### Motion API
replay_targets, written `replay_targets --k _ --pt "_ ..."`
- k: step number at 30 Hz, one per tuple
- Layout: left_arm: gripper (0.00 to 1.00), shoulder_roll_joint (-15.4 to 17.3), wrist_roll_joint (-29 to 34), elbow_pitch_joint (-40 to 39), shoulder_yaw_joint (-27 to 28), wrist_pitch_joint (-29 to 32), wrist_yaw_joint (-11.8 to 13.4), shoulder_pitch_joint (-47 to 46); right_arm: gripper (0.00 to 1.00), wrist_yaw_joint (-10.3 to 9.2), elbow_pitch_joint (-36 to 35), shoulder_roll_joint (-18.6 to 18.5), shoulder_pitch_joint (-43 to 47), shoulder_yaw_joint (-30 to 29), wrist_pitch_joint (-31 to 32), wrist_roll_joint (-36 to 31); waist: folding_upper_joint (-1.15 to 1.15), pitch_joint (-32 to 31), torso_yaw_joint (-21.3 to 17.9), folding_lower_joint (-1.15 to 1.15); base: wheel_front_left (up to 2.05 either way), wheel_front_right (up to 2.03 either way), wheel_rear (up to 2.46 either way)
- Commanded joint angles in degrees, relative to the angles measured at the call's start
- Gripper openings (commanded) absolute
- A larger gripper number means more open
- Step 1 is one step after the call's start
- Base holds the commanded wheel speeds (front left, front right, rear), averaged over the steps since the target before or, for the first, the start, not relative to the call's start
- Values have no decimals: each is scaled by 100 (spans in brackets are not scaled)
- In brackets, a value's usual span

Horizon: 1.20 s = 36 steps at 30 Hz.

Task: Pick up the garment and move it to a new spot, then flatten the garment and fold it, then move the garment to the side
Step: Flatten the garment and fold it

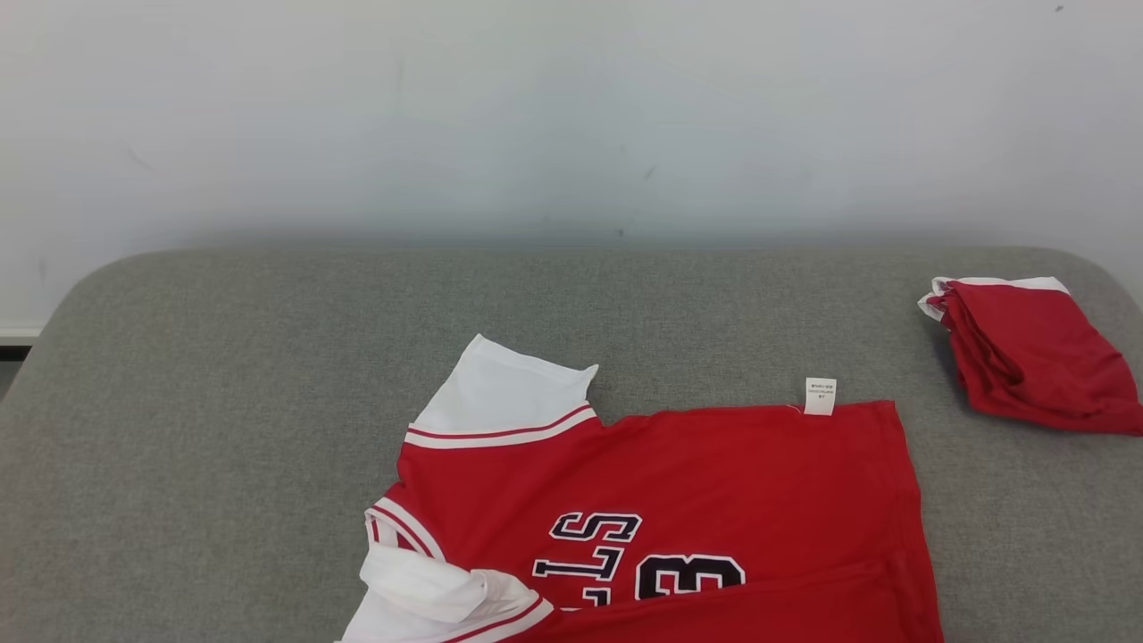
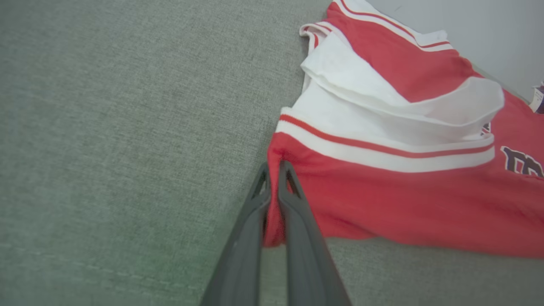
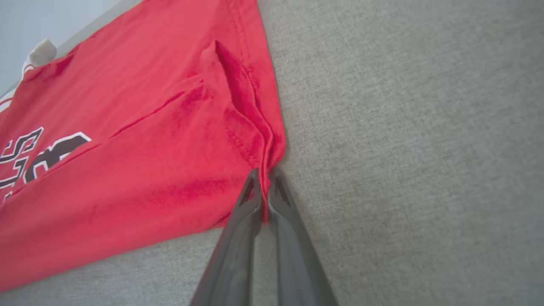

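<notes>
left gripper point(image 2: 274, 169) jaws clenched on a red edge of the jersey point(image 2: 403, 204) just below its white-and-red striped band, a bit of red cloth bunched between the two dark fingers. right gripper point(image 3: 264, 175) jaws clamped on the opposite red hem corner, where the cloth is gathered into a raised fold; can't tell how many layers either grip takes. the jersey lies spread on the grey padded surface point(image 1: 223, 402), near the front middle, and its near part is cut off by the bottom edge of the head view. dark lettering point(image 1: 625, 554) on the chest is sideways and partly cut off, only a few characters readable. one white sleeve point(image 1: 500, 393) lies flat pointing to the far side, the other sleeve point(image 1: 429, 589) is crumpled and folded over on itself, covering part of the collar area. a small white tag point(image 1: 820, 396) sticks out at the jersey's far edge, print too small to read. a second red garment point(image 1: 1036, 357), folded with white trim, sits at the far right of the surface, well apart from the jersey, its right side cut off. plain pale wall point(image 1: 536, 107) behind.
</notes>
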Motion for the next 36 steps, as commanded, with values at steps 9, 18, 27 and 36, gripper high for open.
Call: replay_targets --k 9,18,27,36 --pt "0 20 185 175 235 -20 -24 53 0 -11 -276 205 280 -141 236 -180 0 -62 -164 0 0 0 0" --pt "100 -95 422 -54 608 -21 -84 24 100 -11 -384 80 83 -267 -130 -411 0 -96 -196 0 0 0 0" --pt "100 -239 1545 -1884 1394 -20 -39 222 100 -11 -976 183 -129 -406 -1014 -811 0 -163 -130 0 0 0 0" --pt "100 -458 2286 -2616 1569 -20 -68 513 100 -11 -1451 242 -7 -127 -1496 -1727 0 -144 -133 0 0 0 0"
